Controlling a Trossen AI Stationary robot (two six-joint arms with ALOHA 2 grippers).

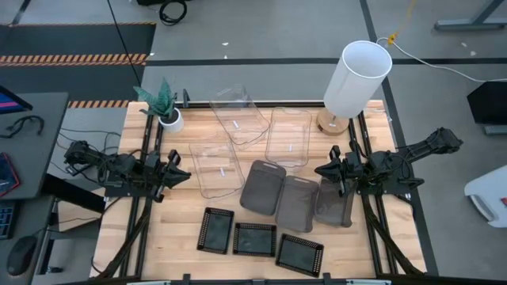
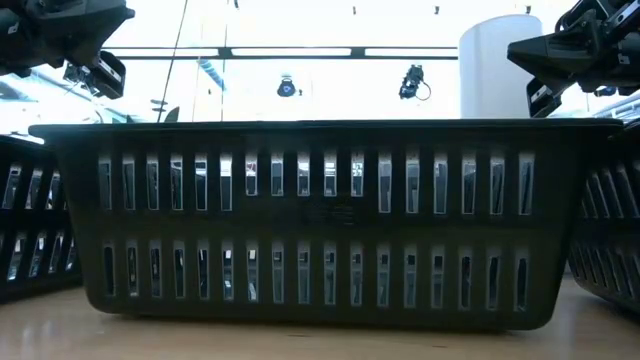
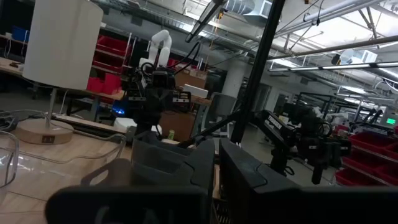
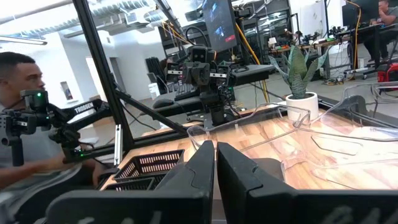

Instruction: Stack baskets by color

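Hovered at frame left — left gripper (image 1: 181,173), fingers shut. Clenched empty at frame right — right gripper (image 1: 323,169), above the smoky baskets (image 1: 297,202).

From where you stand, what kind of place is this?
Probably a robotics lab or workshop: other robot arms on benches, exposed ceiling ducts, red storage bins, and a person at a desk beyond the wooden table.
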